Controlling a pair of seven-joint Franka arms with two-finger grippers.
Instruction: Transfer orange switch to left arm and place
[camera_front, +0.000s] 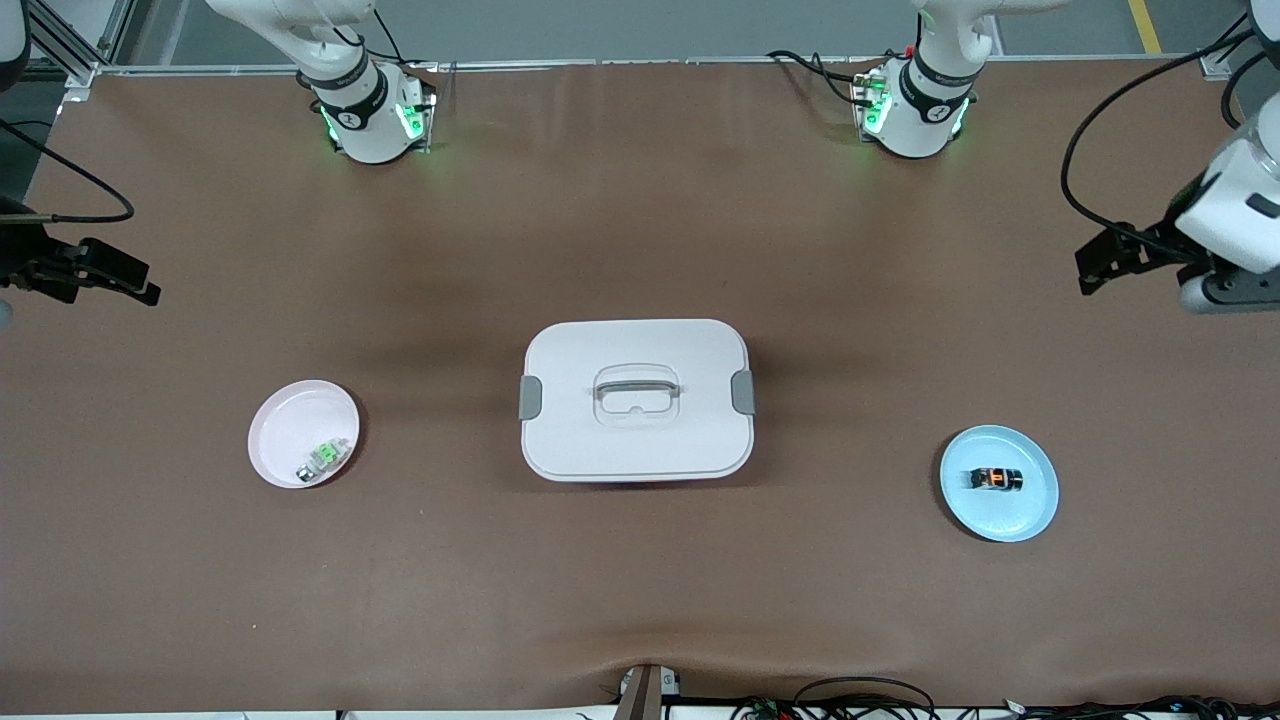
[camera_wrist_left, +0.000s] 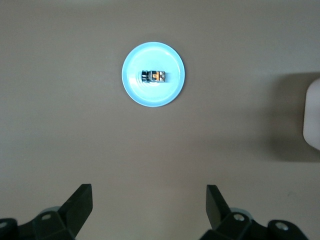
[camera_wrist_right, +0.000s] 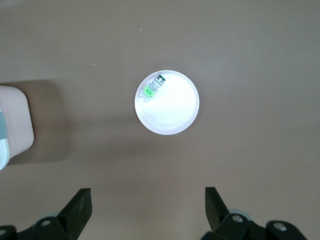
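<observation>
Lowest on the table, and so nearest the front camera, sits the blue plate (camera_front: 1030, 515) toward the left arm's end; the orange switch (camera_front: 998, 479) lies on its side in the middle of it, and nothing else is on that plate. Slightly farther from the camera, toward the right arm's end, the pink plate (camera_front: 280, 440) holds a small green-and-clear component (camera_front: 322, 458) close to its rim; between the two plates stands the white box (camera_front: 636, 400), lid on, grey latches at both ends, its contents hidden.

The left arm is drawing away from the blue plate, the switch already placed; the left gripper (camera_wrist_left: 149, 202) hangs high over bare table at the left arm's end, fingers spread wide and empty, its wrist view looking down on the switch; the right gripper (camera_wrist_right: 148, 202) hangs likewise over the right arm's end, fingers spread, holding nothing, waiting.

Several things could have gone wrong before this. Being tiny and roughly cylindrical, the switch could have rolled or skidded on the plate if the fingers closed off-centre or along its axis; a hard descent could have tipped or pushed the plate. A straight, low path toward the other arm would have run into the box, so the carry probably needed height or a detour. At the handover, so small a part left little room for a second pair of fingers, and a mistimed release would likely drop it.
</observation>
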